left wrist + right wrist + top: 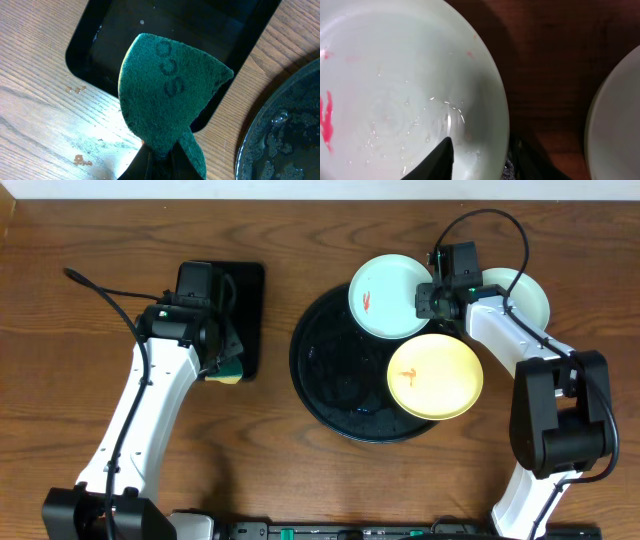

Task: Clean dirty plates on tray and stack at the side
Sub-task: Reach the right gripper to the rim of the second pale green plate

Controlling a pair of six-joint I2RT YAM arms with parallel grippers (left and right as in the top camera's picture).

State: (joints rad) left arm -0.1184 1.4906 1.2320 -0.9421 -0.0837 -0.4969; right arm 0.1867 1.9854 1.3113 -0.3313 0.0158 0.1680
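Note:
A mint-green plate [385, 295] with an orange-red smear rests on the back right rim of the large round black tray [330, 370]. My right gripper [428, 298] is part open around this plate's right rim; in the right wrist view one finger lies inside the plate [410, 95] and one under its edge [485, 160]. A pale yellow plate [435, 377] with a small smear lies on the tray's right side. A second mint-green plate [525, 295] sits on the table right of the tray, and its edge shows in the right wrist view [615, 130]. My left gripper [160, 160] is shut on a green scouring sponge [167, 95].
A small rectangular black tray [245, 310] lies at the left under my left gripper [225, 365], also in the left wrist view [165, 20]. The round tray's wet rim shows at the left wrist view's right edge [280, 135]. Crumbs and a wet patch [82, 145] mark the wooden table.

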